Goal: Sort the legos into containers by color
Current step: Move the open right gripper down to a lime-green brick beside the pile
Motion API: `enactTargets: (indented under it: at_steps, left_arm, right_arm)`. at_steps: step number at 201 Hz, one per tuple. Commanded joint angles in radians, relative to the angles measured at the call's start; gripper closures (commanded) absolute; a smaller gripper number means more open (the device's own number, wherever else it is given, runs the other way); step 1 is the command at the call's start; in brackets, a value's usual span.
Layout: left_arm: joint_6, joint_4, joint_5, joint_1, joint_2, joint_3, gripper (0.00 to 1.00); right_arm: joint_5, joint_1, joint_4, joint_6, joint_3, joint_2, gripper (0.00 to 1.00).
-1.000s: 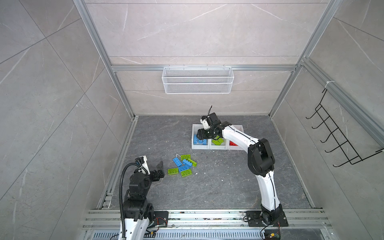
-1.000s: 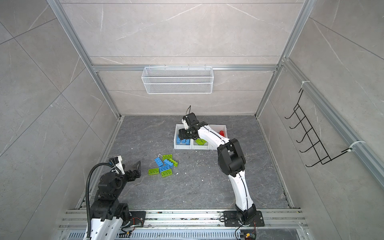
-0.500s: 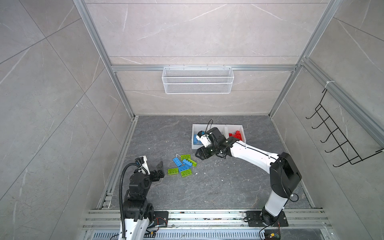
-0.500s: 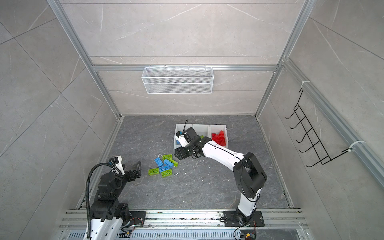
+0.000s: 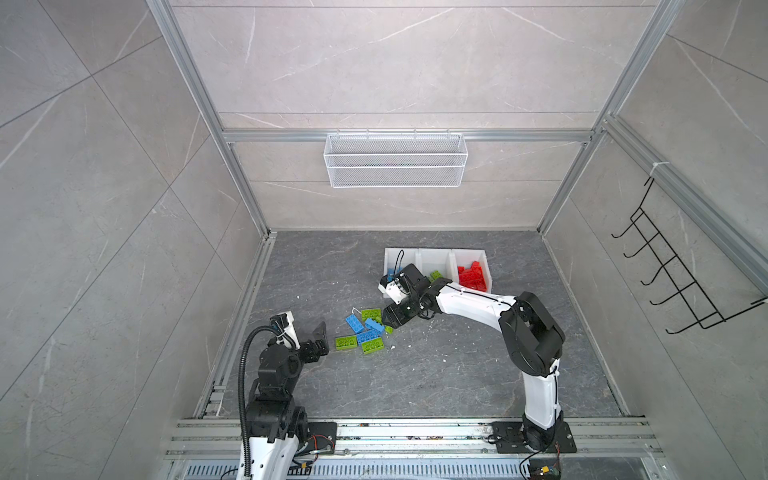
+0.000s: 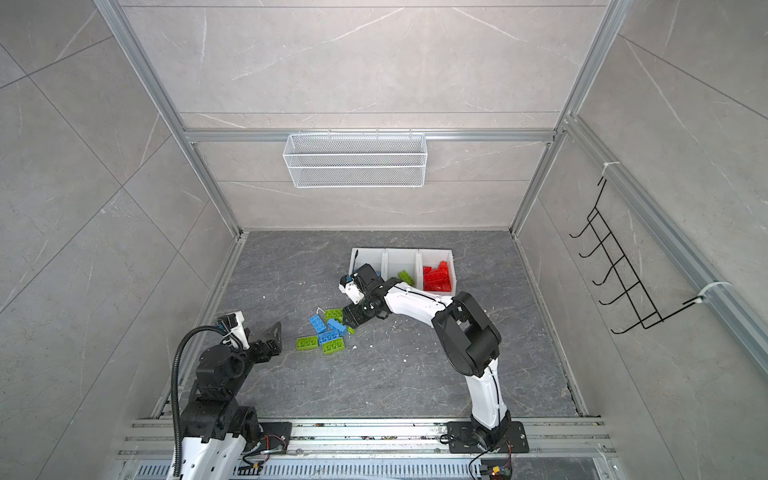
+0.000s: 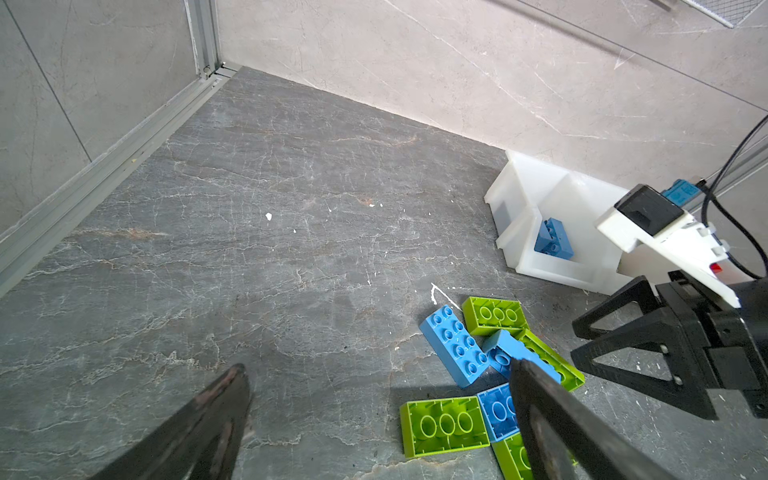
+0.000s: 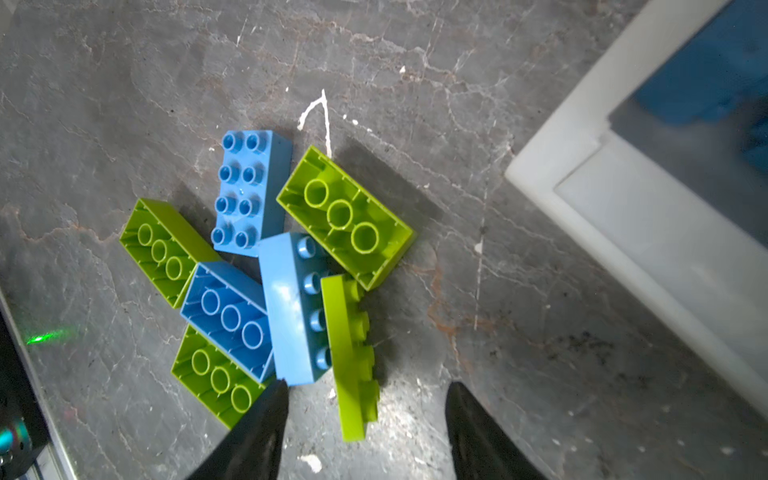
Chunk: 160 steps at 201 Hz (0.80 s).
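Note:
Several loose legos point(image 5: 363, 332) point(image 6: 326, 332), blue and lime green, lie in a heap on the grey floor. The containers point(image 5: 417, 250) point(image 6: 384, 250) stand behind them in a row: a blue lego point(image 7: 552, 240) in the left bin, a green one point(image 5: 435, 274) in the middle, red ones point(image 5: 473, 275) in the right. My right gripper point(image 5: 388, 322) point(image 8: 368, 386) hangs open at the heap's right edge. Its fingers straddle the end of a thin lime brick point(image 8: 349, 353) lying on its side, without touching it. My left gripper point(image 5: 323, 338) point(image 7: 378, 365) stands open and empty just left of the heap.
A white wire basket point(image 5: 395, 160) hangs on the back wall. A black hook rack point(image 5: 681, 282) is fixed to the right wall. Aluminium rails point(image 5: 245, 316) run along the floor's left edge and the front. White specks dot the floor.
My right arm has swung from above the bins forward and left, down to the heap of bricks, and its jaws have narrowed slightly. The left arm has not moved.

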Motion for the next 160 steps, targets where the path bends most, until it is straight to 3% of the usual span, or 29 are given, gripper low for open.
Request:
enactTargets:
  at_steps: [1,92,138,160]
  left_arm:
    - [-0.014,0.014,-0.005,0.0,-0.007,0.004,0.0]
    - [-0.012,0.014,-0.003,0.0,-0.006,0.004,0.0]
    - [-0.013,0.014,-0.003,0.0,-0.006,0.004,0.0]
    - [-0.013,0.014,-0.003,0.0,-0.007,0.004,0.0]
  right_arm:
    - [-0.01,0.007,-0.004,-0.016,0.054,0.042,0.39]
    - [0.012,0.007,-0.039,-0.008,0.13,0.148,0.53]
    - [0.074,-0.023,-0.021,0.043,0.065,0.104,0.66]
    - [0.08,-0.049,-0.003,0.066,0.004,0.051,0.67]
